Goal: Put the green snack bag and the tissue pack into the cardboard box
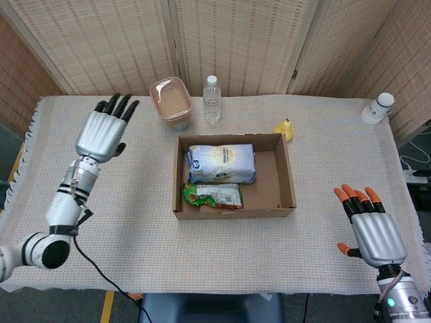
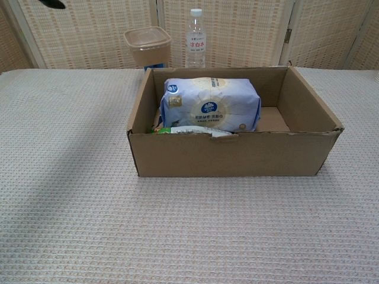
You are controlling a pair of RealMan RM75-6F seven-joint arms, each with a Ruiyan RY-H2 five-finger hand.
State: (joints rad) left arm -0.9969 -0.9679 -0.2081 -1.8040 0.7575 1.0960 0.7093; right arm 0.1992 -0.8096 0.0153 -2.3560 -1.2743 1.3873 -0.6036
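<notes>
The cardboard box point(image 1: 289, 180) point(image 2: 237, 155) stands mid-table. Inside it the pale blue tissue pack point(image 1: 221, 163) point(image 2: 210, 105) lies along the far left part, and the green snack bag point(image 1: 213, 196) point(image 2: 183, 130) lies flat in front of it, near the box's front wall. My left hand point(image 1: 102, 132) is raised over the table's left side, well away from the box, fingers spread and holding nothing. At the front right edge my right hand point(image 1: 369, 227) hangs with fingers apart, empty. The chest view catches only a dark fingertip point(image 2: 52, 3) at its top left corner.
Behind the box stand a tan plastic tub point(image 1: 171, 101) point(image 2: 147, 45) and a clear water bottle point(image 1: 212, 99) point(image 2: 195, 38). A small yellow pear-like object point(image 1: 284, 128) sits by the box's far right corner. A white bottle point(image 1: 377, 108) stands at the far right.
</notes>
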